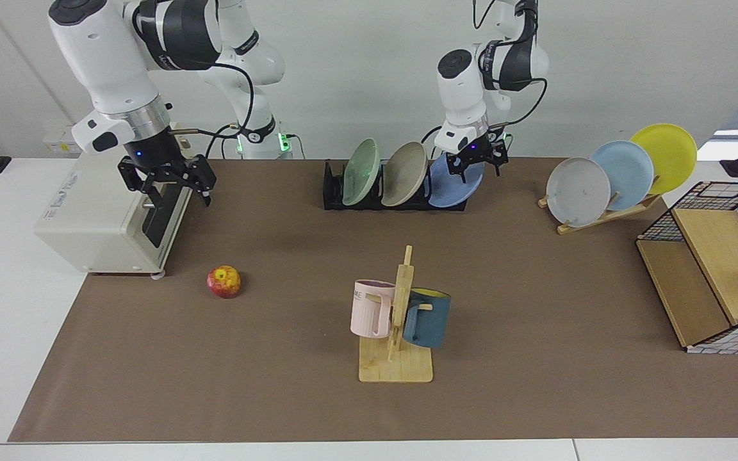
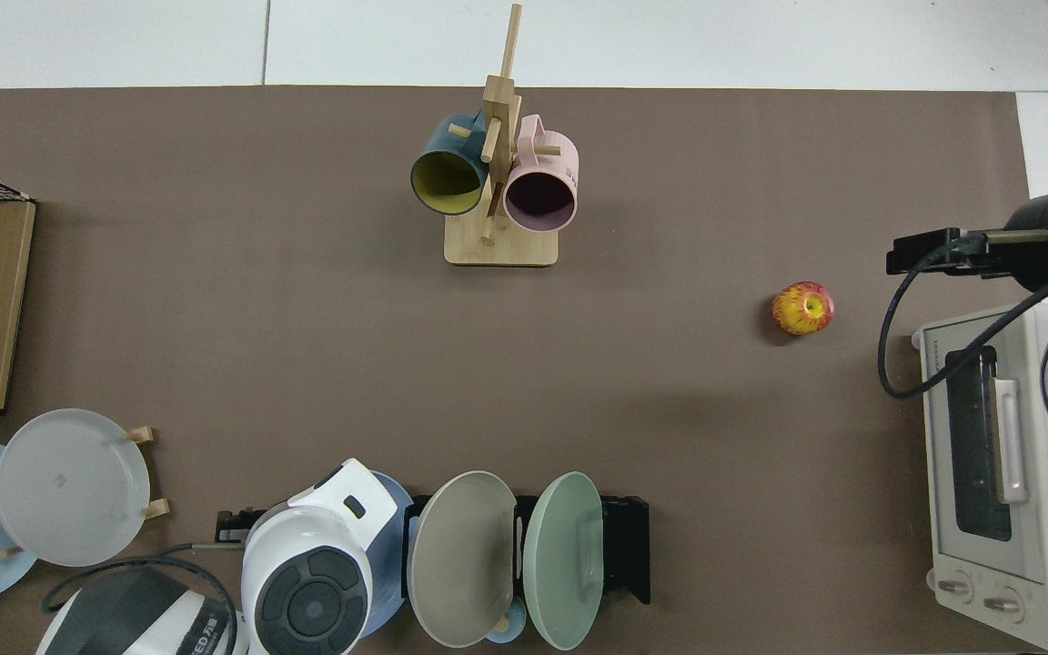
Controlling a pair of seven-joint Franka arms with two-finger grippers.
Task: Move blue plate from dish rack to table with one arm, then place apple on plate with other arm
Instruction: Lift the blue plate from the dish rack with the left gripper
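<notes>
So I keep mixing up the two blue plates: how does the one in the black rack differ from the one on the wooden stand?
The blue plate is a deeper periwinkle; the pale blue plate is lighter sky blue. The first stands at the end of the dish rack, beside a beige plate; the second leans between a grey and a yellow plate on the wooden stand. The left gripper is at the first plate's upper rim; no gripper is near the second. Both are round and plain.

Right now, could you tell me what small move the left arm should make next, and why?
Probably ease the left gripper down a little and close it on the blue plate. Its open fingers sit right at the plate's upper rim, but a grip is not evident, and the plate leans in the dish rack. The right gripper waits by the toaster oven; the apple lies untouched.
</notes>
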